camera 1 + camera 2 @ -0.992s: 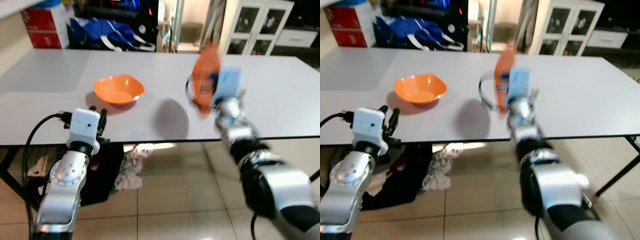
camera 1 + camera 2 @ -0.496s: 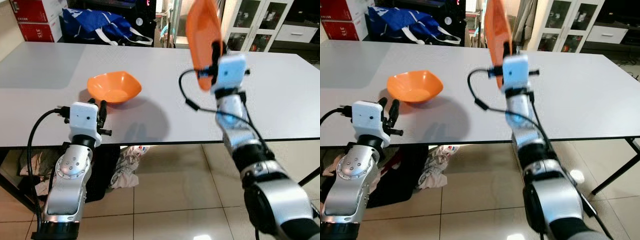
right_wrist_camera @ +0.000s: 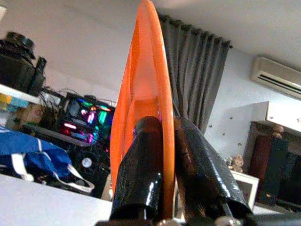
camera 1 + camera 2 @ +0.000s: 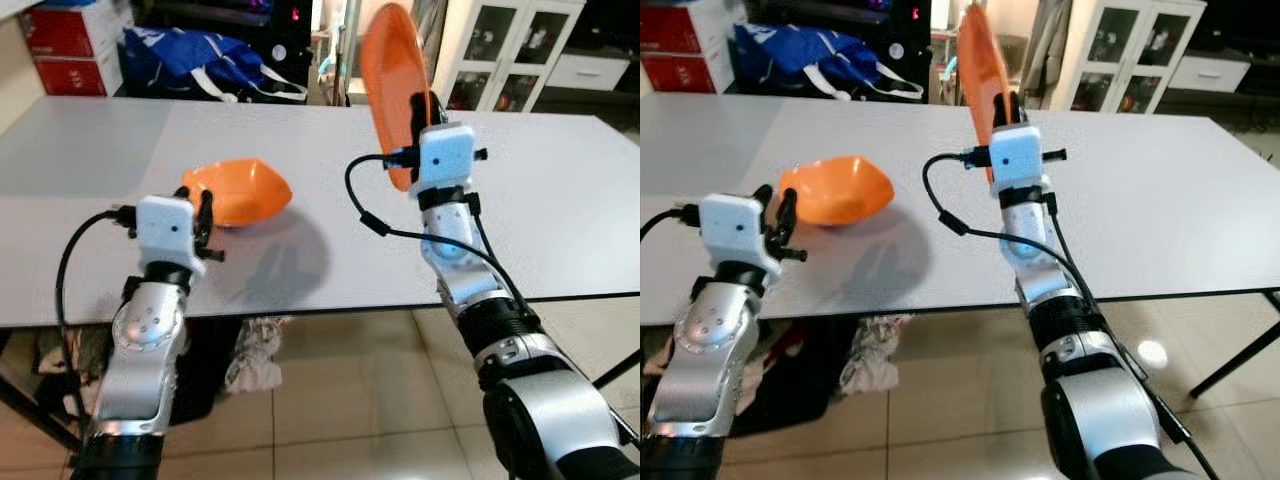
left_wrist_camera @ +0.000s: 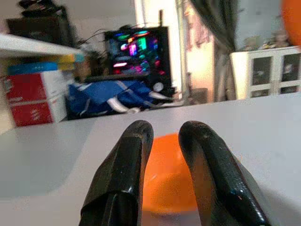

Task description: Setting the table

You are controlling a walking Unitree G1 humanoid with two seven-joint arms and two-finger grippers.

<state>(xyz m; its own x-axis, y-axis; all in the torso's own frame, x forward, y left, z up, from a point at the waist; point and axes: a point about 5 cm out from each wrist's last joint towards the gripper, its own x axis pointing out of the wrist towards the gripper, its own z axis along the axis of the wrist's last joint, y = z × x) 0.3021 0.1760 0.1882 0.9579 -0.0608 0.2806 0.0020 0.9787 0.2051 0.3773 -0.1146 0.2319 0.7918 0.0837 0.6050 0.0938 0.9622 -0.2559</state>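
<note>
- Right wrist view showed the right gripper point(image 3: 162, 155) clamped on the rim of an orange plate point(image 3: 141, 84), one black finger on each face of it.
- From the head views, the plate point(image 4: 392, 90) was held edge-up high above the white table point(image 4: 560, 200), over the table's near half and to the right of the orange bowl point(image 4: 240, 190), well apart from it.
- Its long axis ran close to vertical, leaning a little; its top edge pointed up toward the far side of the room, and its hollow face seemed turned toward the bowl, though this was hard to tell for sure.
- The bowl sat on the table, upright, with its opening facing up.
- The left gripper point(image 5: 162, 179) hovered just on the near side of the bowl with its fingers slightly parted and nothing between them; in its wrist view the bowl point(image 5: 169, 183) lay straight ahead beyond the fingertips.
- The step in hand appeared to be carrying the plate to its place; it had not yet been set down.
- The next move would call for the left gripper to close on the rim of the bowl while the right one kept hold of the plate.
- Held only by its rim, the plate could slip or swing, so slow movement seemed wise.
</note>
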